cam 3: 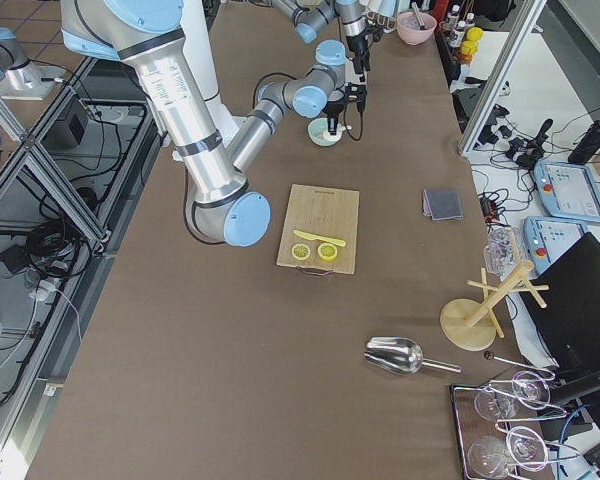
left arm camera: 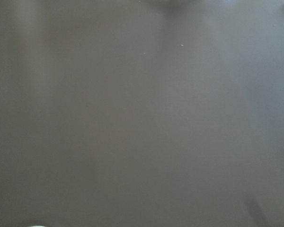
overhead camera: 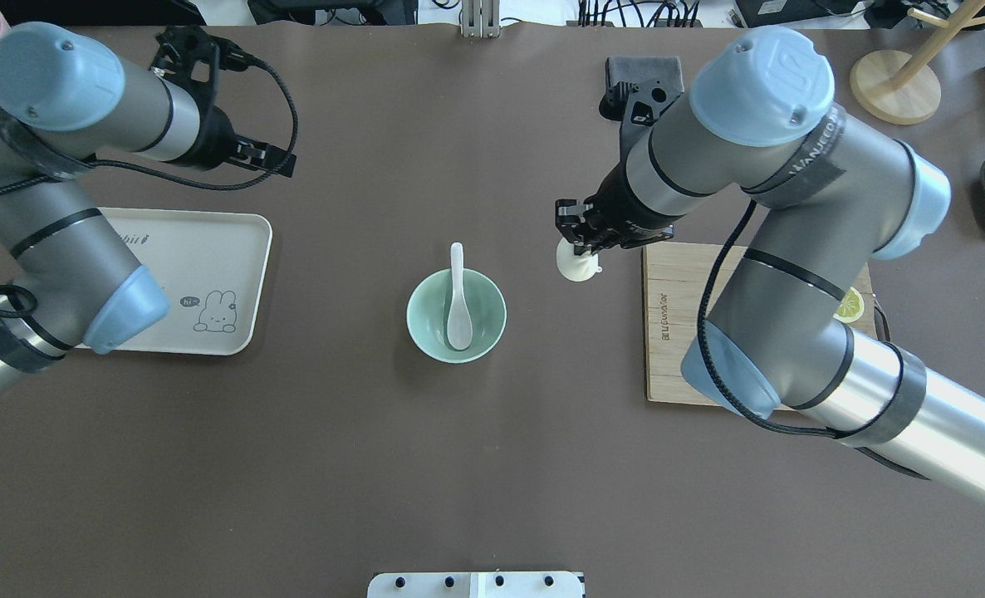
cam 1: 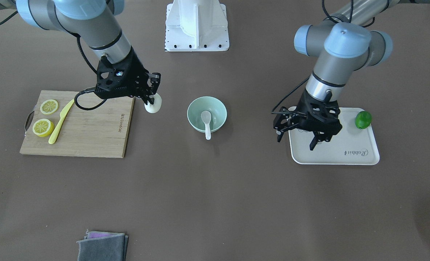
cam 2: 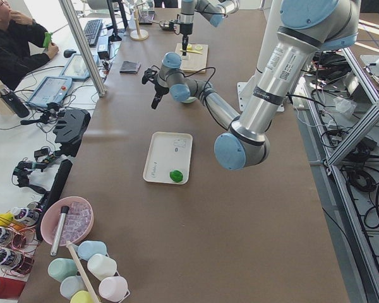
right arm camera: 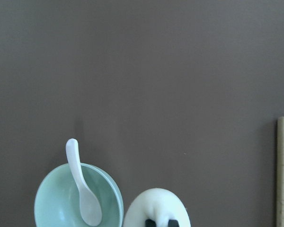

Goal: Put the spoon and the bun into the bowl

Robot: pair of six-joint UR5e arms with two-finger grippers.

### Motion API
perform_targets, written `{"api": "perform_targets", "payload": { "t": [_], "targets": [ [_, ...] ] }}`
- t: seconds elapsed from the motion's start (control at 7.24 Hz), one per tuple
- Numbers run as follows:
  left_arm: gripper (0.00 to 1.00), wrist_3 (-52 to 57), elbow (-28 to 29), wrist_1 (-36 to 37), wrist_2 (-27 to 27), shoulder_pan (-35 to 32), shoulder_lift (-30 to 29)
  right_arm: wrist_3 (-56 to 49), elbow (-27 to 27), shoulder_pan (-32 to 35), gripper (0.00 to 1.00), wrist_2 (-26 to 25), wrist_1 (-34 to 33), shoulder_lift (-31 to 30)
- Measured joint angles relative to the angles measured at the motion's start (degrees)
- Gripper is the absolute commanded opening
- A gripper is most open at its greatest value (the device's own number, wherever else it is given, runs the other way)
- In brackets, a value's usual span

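The pale mint-green bowl (cam 1: 219, 108) stands at the table's middle, also in the overhead view (overhead camera: 487, 316) and the right wrist view (right arm camera: 52, 203). The white spoon (cam 1: 207, 122) lies in it, scoop down, with its handle over the rim (overhead camera: 458, 299) (right arm camera: 83, 194). My right gripper (cam 1: 152, 101) (overhead camera: 580, 251) is shut on the cream-white bun (cam 1: 153, 106) (overhead camera: 575, 267) (right arm camera: 156, 205). It holds the bun above the table between the cutting board and the bowl. My left gripper (cam 1: 296, 140) hangs open and empty over the tray's inner edge.
A wooden cutting board (cam 1: 91, 130) carries two lemon slices (cam 1: 49, 106) and a yellow plastic knife (cam 1: 61, 121). A cream tray (cam 1: 345, 152) holds a green lime (cam 1: 363, 120). A folded grey cloth (cam 1: 102, 246) lies at the operators' edge. A white mount base (cam 1: 197, 25) stands between the arms.
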Motion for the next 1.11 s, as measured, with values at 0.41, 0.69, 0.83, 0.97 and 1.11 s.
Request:
{"api": "perform_targets", "payload": {
  "t": [0.41, 0.69, 0.83, 0.97, 1.11],
  "targets": [
    [0.98, 5.62, 0.08, -0.2, -0.46, -6.34, 4.76, 0.18, -10.49, -3.95, 0.0, -4.21, 2.15, 9.2],
    [0.98, 6.43, 0.43, 0.22, -0.51, -7.53, 5.22, 1.74, -12.67, -7.28, 0.0, -6.18, 4.42, 10.04],
    [0.98, 7.58, 0.46, 0.28, -0.5, -8.13, 5.61, 2.11, -12.94, -8.83, 0.0, -7.33, 4.72, 10.08],
    [0.98, 9.26, 0.49, 0.29, -0.49, -9.01, 6.5, 2.24, -13.04, -9.94, 0.52, -8.2, 4.84, 10.09],
    [0.98, 10.57, 0.63, 0.3, -0.51, -10.06, 7.45, 2.3, -13.1, -10.56, 1.0, -8.79, 4.9, 10.08]
  ]
}}
